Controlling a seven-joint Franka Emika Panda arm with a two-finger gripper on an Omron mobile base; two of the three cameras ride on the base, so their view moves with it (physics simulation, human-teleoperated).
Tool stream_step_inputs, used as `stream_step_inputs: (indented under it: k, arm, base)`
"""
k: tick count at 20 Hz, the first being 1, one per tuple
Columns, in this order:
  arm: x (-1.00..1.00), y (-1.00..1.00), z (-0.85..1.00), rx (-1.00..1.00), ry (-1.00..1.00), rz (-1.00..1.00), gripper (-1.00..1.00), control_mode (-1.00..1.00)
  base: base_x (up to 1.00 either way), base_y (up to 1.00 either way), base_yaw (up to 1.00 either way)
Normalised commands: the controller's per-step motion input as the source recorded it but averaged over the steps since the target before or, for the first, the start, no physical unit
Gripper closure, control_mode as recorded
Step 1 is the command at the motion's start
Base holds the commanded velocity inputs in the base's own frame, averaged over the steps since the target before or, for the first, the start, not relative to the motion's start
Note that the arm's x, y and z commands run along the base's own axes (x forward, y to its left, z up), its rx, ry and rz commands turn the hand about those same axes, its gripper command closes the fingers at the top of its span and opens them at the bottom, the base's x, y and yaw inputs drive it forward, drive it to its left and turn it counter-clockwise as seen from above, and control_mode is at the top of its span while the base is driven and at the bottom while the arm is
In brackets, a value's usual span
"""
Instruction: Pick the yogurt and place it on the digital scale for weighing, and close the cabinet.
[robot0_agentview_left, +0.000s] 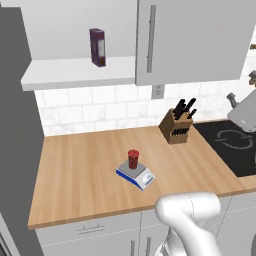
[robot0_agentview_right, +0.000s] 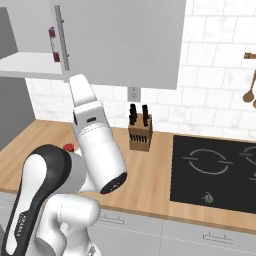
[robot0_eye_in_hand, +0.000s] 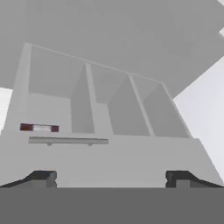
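The yogurt (robot0_agentview_left: 133, 159), a small dark red cup, stands upright on the digital scale (robot0_agentview_left: 136, 175) in the middle of the wooden counter; in the right base view its red lid (robot0_agentview_right: 68, 147) peeks out behind my arm. The cabinet (robot0_agentview_left: 200, 40) above has its right door shut. Its left half is open, baring the white shelf (robot0_agentview_left: 75, 70). My gripper (robot0_eye_in_hand: 111, 177) is open and empty, raised well above the counter and facing the cabinet (robot0_eye_in_hand: 109, 109) and its bar handle (robot0_eye_in_hand: 68, 141) from below.
A tall dark purple carton (robot0_agentview_left: 97, 47) stands on the open shelf. A knife block (robot0_agentview_left: 176, 127) sits at the back of the counter, beside the black cooktop (robot0_agentview_left: 230, 142). A dark grey tall panel (robot0_agentview_left: 15, 125) bounds the counter's left end. Utensils (robot0_agentview_right: 248, 95) hang on the right wall.
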Motion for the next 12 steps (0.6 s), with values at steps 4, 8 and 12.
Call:
stream_step_inputs:
  k: [4,8,12]
  arm:
    - [-0.37,0.13,-0.56,0.00,-0.12,0.00,-1.00,-1.00]
    - [-0.53,0.41,0.00,0.07,-0.17,0.00,-1.00,-1.00]
    - [-0.22,0.99,-0.06,0.01,-0.16,0.00,-1.00,-1.00]
  base:
    - [0.00,0.00,0.00]
    - [0.00,0.00,0.00]
    - [0.00,0.00,0.00]
